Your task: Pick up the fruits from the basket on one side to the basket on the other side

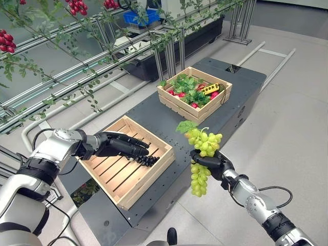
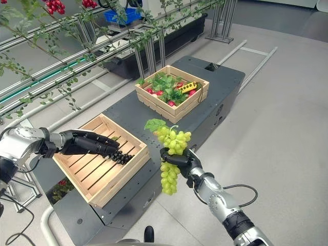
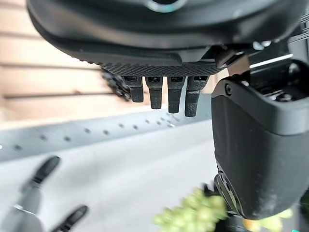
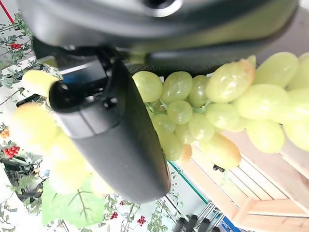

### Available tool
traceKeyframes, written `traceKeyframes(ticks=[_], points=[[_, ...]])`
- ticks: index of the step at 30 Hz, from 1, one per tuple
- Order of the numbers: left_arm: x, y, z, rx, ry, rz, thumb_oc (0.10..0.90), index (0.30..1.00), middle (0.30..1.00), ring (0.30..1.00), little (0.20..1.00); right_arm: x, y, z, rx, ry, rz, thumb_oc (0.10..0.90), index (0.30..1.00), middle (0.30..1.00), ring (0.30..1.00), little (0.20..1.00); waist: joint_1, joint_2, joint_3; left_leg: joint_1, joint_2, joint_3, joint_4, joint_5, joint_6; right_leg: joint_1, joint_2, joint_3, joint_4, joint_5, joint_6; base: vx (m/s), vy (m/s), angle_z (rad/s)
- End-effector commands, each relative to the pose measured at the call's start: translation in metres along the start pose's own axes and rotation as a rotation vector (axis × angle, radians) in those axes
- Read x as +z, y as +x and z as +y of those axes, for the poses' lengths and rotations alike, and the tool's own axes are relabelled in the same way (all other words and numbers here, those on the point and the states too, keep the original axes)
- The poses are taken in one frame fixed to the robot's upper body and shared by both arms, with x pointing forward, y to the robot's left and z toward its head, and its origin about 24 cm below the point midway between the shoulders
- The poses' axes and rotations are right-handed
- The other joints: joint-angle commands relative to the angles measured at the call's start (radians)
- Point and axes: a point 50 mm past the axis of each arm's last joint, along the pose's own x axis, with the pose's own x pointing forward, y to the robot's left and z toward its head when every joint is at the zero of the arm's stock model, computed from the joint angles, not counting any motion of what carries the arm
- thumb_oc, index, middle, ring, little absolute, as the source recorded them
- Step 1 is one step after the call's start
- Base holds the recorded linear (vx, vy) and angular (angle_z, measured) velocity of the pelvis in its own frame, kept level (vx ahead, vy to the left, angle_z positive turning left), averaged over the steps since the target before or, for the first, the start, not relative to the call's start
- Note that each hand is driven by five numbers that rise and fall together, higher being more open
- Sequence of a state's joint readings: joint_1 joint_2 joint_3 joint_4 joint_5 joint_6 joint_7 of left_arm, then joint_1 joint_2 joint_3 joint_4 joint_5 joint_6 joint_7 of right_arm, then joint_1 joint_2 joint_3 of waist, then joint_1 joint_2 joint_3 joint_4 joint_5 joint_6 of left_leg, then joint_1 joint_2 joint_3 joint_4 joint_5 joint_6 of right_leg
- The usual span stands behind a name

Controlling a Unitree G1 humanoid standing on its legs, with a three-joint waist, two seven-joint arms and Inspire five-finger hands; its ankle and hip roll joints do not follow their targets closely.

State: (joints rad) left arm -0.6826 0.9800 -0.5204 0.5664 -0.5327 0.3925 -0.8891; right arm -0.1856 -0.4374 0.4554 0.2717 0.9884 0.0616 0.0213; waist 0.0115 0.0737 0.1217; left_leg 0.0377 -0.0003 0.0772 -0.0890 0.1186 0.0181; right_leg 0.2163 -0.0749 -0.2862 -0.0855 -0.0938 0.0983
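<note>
My right hand is shut on a bunch of green grapes with a leaf, held in the air between the two crates, just past the platform's near edge. In the right wrist view the thumb lies across the green grapes. My left hand stretches open over the near slatted wooden crate. A small bunch of dark grapes lies on the slats at its fingertips. The far crate holds green leaves, red fruits and a yellow toy bus.
Both crates stand on a dark perforated platform. Metal rails with leafy vines and red berries run along the back left, with a blue bin behind. Bare grey floor lies to the right.
</note>
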Motion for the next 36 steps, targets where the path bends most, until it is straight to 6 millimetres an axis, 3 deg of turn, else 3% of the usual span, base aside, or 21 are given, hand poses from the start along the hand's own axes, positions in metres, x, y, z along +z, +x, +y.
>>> traceKeyframes(ticks=[1, 6, 10, 14, 17, 18, 22, 24, 36], points=[[0.042, -0.028, 0.026, 0.108, -0.005, -0.246, 0.8, 0.9, 0.9, 0.9, 0.9, 0.043, 0.01, 0.044, 0.219, 0.015, -0.257, 0.4, 0.3, 0.3, 0.3, 0.3, -0.011, -0.002, -0.061, 0.048, 0.025, -0.015, 0.002, -0.084, -0.052, -0.045, -0.007, -0.01, 0.019, 0.063, -0.057, 0.0, 0.0, 0.0], [0.051, -0.038, 0.036, 0.2, -0.047, -0.377, 0.8, 0.9, 0.9, 0.9, 0.9, 0.048, 0.01, 0.044, 0.214, 0.003, -0.282, 0.4, 0.3, 0.3, 0.3, 0.3, -0.017, -0.002, -0.063, 0.05, 0.026, -0.008, 0.002, -0.086, -0.051, -0.045, -0.007, -0.004, 0.018, 0.062, -0.057, 0.0, 0.0, 0.0], [0.07, -0.05, 0.043, 0.372, -0.151, -0.656, 0.8, 0.9, 0.9, 0.9, 0.9, 0.064, 0.005, 0.038, 0.169, -0.04, -0.387, 0.4, 0.3, 0.3, 0.3, 0.3, -0.024, -0.011, -0.065, 0.052, 0.029, -0.003, 0.002, -0.09, -0.05, -0.046, -0.005, 0.008, 0.018, 0.06, -0.06, 0.0, 0.0, 0.0], [0.066, -0.044, 0.037, 0.386, -0.232, -0.799, 0.8, 0.9, 0.9, 0.9, 0.9, 0.076, -0.002, 0.031, 0.127, -0.079, -0.459, 0.4, 0.3, 0.3, 0.3, 0.3, -0.028, -0.019, -0.065, 0.053, 0.03, -0.002, 0.002, -0.093, -0.048, -0.049, -0.004, 0.017, 0.019, 0.057, -0.064, 0.0, 0.003, -0.01], [0.05, -0.017, 0.012, 0.349, -0.318, -0.915, 0.8, 0.9, 0.9, 0.9, 0.9, 0.085, -0.009, 0.029, 0.092, -0.142, -0.531, 0.4, 0.3, 0.3, 0.3, 0.3, -0.034, -0.032, -0.061, 0.057, 0.033, -0.002, 0.002, -0.1, -0.044, -0.054, -0.001, 0.032, 0.026, 0.054, -0.071, -0.01, 0.01, -0.06], [0.044, -0.002, -0.005, 0.334, -0.346, -0.957, 0.8, 0.9, 0.9, 0.9, 0.9, 0.09, -0.014, 0.028, 0.081, -0.177, -0.561, 0.4, 0.3, 0.3, 0.3, 0.3, -0.04, -0.042, -0.055, 0.062, 0.035, 0.001, 0.002, -0.102, -0.04, -0.055, 0.001, 0.041, 0.031, 0.053, -0.073, 0.0, 0.008, -0.08], [0.037, 0.015, -0.032, 0.345, -0.37, -0.993, 0.8, 0.9, 0.9, 0.9, 0.9, 0.096, -0.023, 0.026, 0.055, -0.238, -0.604, 0.4, 0.3, 0.3, 0.3, 0.3, -0.049, -0.054, -0.051, 0.074, 0.041, 0.015, 0.002, -0.109, -0.035, -0.056, 0.006, 0.057, 0.037, 0.051, -0.077, 0.01, 0.008, -0.22], [0.034, 0.024, -0.055, 0.374, -0.331, -0.995, 0.8, 0.9, 0.9, 0.9, 0.9, 0.097, -0.031, 0.023, 0.047, -0.249, -0.625, 0.4, 0.3, 0.3, 0.3, 0.3, -0.057, -0.065, -0.045, 0.086, 0.047, 0.026, 0.002, -0.114, -0.029, -0.055, 0.012, 0.073, 0.039, 0.054, -0.078, 0.02, 0.002, -0.28], [0.02, 0.047, -0.1, 0.348, -0.373, -0.963, 0.8, 0.9, 0.9, 0.9, 0.9, 0.099, -0.053, 0.021, 0.042, -0.251, -0.688, 0.4, 0.3, 0.3, 0.3, 0.3, -0.101, -0.087, -0.031, 0.114, 0.071, 0.099, 0.002, -0.125, -0.022, -0.06, 0.023, 0.129, 0.032, 0.074, -0.072, 0.01, 0.009, -0.22]])
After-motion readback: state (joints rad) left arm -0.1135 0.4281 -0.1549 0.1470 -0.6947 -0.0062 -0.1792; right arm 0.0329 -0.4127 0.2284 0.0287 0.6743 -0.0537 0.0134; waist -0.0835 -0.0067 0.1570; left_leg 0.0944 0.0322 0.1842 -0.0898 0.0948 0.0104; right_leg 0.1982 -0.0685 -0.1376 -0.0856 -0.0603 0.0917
